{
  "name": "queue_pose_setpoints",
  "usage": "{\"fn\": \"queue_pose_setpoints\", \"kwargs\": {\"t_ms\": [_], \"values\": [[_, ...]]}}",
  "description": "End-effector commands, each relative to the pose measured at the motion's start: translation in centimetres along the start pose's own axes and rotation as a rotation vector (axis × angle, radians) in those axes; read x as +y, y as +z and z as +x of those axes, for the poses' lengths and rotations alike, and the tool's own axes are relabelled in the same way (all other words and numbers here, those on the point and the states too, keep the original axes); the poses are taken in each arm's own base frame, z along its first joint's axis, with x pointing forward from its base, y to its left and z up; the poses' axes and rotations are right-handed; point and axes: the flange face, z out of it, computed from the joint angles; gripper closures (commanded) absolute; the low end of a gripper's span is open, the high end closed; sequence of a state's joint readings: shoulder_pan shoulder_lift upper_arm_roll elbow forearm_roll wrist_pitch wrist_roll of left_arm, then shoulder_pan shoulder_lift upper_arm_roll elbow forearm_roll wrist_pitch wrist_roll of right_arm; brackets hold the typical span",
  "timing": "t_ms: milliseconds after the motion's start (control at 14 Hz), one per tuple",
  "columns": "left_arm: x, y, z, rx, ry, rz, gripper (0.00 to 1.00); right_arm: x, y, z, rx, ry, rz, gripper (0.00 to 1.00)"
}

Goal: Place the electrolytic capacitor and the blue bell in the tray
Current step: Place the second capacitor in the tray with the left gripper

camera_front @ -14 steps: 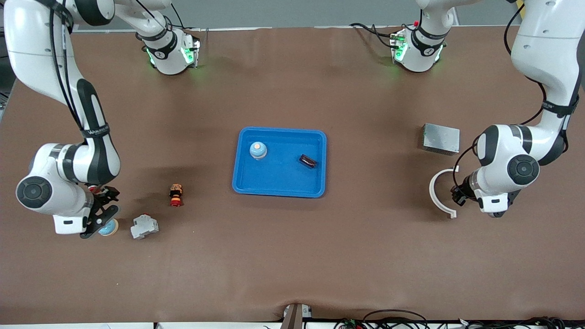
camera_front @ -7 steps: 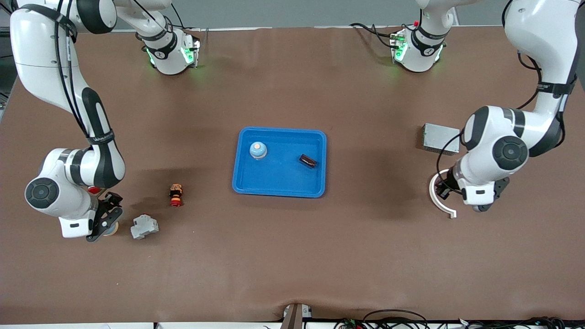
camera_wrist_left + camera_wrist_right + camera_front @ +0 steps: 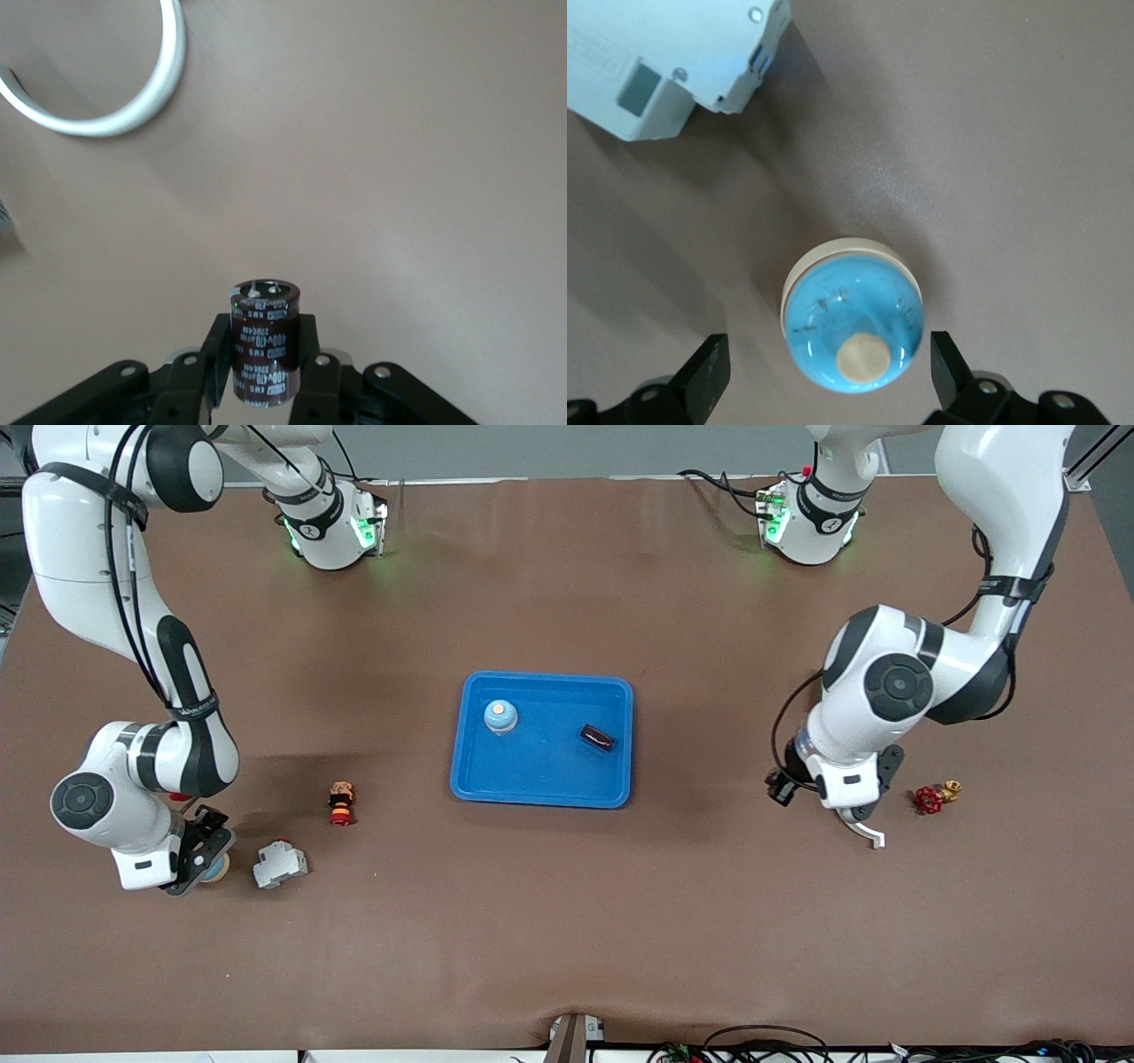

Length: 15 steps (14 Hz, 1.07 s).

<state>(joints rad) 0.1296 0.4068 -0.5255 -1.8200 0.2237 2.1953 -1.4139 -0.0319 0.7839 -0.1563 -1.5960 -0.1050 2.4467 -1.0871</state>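
While aloft, left gripper (image 3: 264, 354): jaws nearly shut, clamped on the sides of the electrolytic capacitor (image 3: 264, 341); can held upright with its printed sleeve showing, probably so it can be set down without tipping.
Left gripper, place: over bare surface (image 3: 567, 921), at about four o'clock of the tray (image 3: 542, 795) in the front view, toward the left arm's end; white ring (image 3: 133, 106) lying near on the surface.
Right gripper (image 3: 828, 367): jaws spread as wide as they go, one finger on each side of the blue bell (image 3: 852, 326), gaps visible on both sides, nothing held; centred over the dome, seemingly lined up for a squeeze across the base.
Blue bell, place: on the surface at about eight o'clock of the tray, toward the right arm's end, just beside the grey breaker (image 3: 664, 62).
Tray contents: bell in the tray (image 3: 500, 716) toward ten o'clock of its floor, dark capacitor in the tray (image 3: 597, 737) toward three o'clock, well apart.
Bystanders: red-and-yellow button (image 3: 341, 804) between breaker and tray; red valve (image 3: 928, 800) near the left arm's wrist.
Step in hand, as judged: capacitor lifted and ready for carrying to the tray; bell not yet gripped.
Risk: narrow hold on a smooth round can, so possible twist or slip.
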Motion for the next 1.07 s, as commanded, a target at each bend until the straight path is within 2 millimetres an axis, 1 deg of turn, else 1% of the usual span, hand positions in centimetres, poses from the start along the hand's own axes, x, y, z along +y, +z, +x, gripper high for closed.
{"fn": "queue_pose_setpoints", "kwargs": {"t_ms": [0, 71, 142, 214, 285, 356, 427, 498, 569, 641, 712, 783, 854, 925, 997], "values": [[3.2, -0.7, -3.6, -0.029, -0.010, -0.038, 1.00, 0.8, 0.2, 0.5, 0.019, -0.013, -0.004, 0.00], [4.1, -0.6, -4.9, -0.035, -0.017, -0.045, 1.00, 0.8, 0.2, 0.5, 0.020, -0.011, -0.004, 0.00], [5.1, -0.5, -6.4, -0.040, -0.025, -0.054, 1.00, 0.7, 0.2, 0.6, 0.020, -0.013, -0.004, 0.04], [5.8, -0.1, -7.8, -0.049, -0.027, -0.056, 1.00, 0.8, 0.2, 0.5, 0.019, -0.010, -0.002, 0.37], [6.4, 0.3, -9.6, -0.057, -0.016, -0.057, 1.00, 0.8, 0.2, 0.5, 0.020, -0.010, -0.004, 0.58], [6.7, 0.9, -10.9, -0.066, -0.002, -0.050, 1.00, 0.8, 0.2, 0.5, 0.020, -0.010, -0.004, 0.73], [7.0, 1.5, -12.1, -0.073, 0.009, -0.052, 1.00, 0.8, 0.2, 0.5, 0.021, -0.009, -0.003, 0.83], [7.5, 1.7, -13.5, -0.083, 0.016, -0.077, 1.00, 0.8, 0.2, 0.5, 0.021, -0.008, -0.001, 0.87], [7.8, 2.3, -14.5, -0.090, 0.011, -0.092, 1.00, 0.8, 0.1, 0.5, 0.022, -0.007, -0.003, 0.87], [8.1, 3.4, -15.5, -0.105, 0.016, -0.101, 1.00, 0.8, 0.1, 0.6, 0.023, -0.005, 0.000, 0.89], [8.7, 3.9, -16.8, -0.117, 0.026, -0.119, 1.00, 0.7, -0.2, 0.7, 0.024, -0.001, 0.005, 0.93], [9.1, 4.7, -18.7, -0.129, 0.042, -0.115, 1.00, 0.7, -0.7, 1.1, 0.035, 0.007, 0.005, 0.94], [9.2, 5.8, -19.4, -0.130, 0.047, -0.103, 1.00, 0.7, -1.4, 1.2, 0.040, 0.010, 0.007, 0.95], [9.2, 7.0, -20.7, -0.129, 0.065, -0.087, 1.00, 0.6, -2.0, 1.3, 0.031, 0.010, 0.032, 0.95], [9.2, 7.8, -21.6, -0.121, 0.069, -0.079, 1.00, 0.8, -3.5, 1.4, 0.025, 0.014, 0.057, 0.95]]}}
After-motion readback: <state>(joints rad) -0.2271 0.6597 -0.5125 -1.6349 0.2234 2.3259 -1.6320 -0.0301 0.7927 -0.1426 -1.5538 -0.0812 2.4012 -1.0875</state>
